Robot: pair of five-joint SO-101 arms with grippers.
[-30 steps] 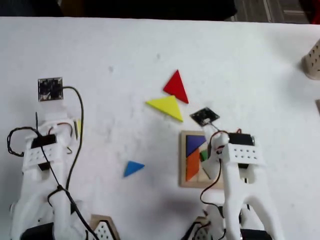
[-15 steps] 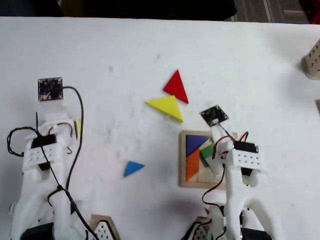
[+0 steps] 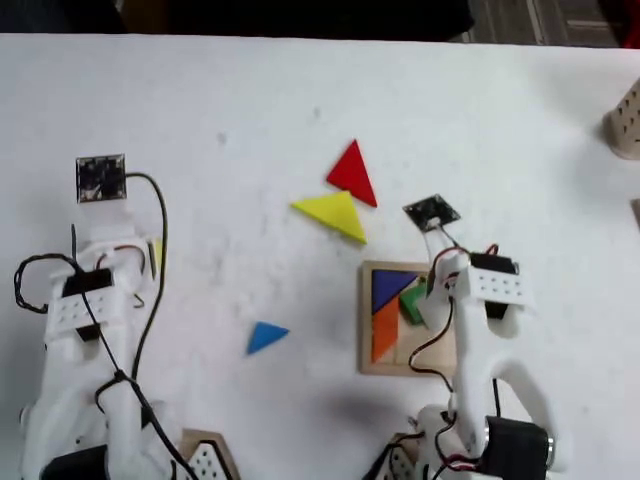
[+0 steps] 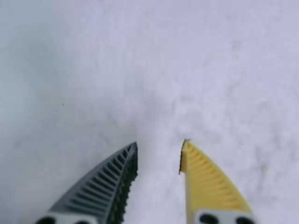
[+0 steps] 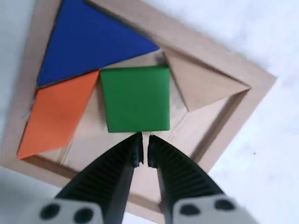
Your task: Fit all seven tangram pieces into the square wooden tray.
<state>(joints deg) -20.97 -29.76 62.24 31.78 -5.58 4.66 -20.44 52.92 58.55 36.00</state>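
From above, the tray [image 3: 366, 318] lies on the white table [image 3: 250, 100] near the front, under the right arm [image 3: 478, 300]. In it lie a blue triangle [image 3: 388, 285], an orange piece [image 3: 384, 330] and a green square [image 3: 413, 303]. Outside it, the yellow triangle [image 3: 332, 213] sits just beyond the tray's far left corner, with the red triangle [image 3: 352, 172] just beyond that, the two almost touching. A small blue triangle [image 3: 266, 336] lies apart to the tray's left, between the arms. The left arm [image 3: 90, 300] stands at the table's left side, well away from all the pieces. In the left wrist view, the left gripper [image 4: 159, 156] hangs over bare table, its grey and yellow fingers parted with nothing between them. In the right wrist view, the right gripper [image 5: 144, 142] is above the tray's floor, its fingers drawn in to a thin slit and holding nothing. Their tips sit just at the green square's near edge. The square lies flat beside the blue triangle and the orange piece, with a wood-coloured triangle [image 5: 201, 84] by its other corner.
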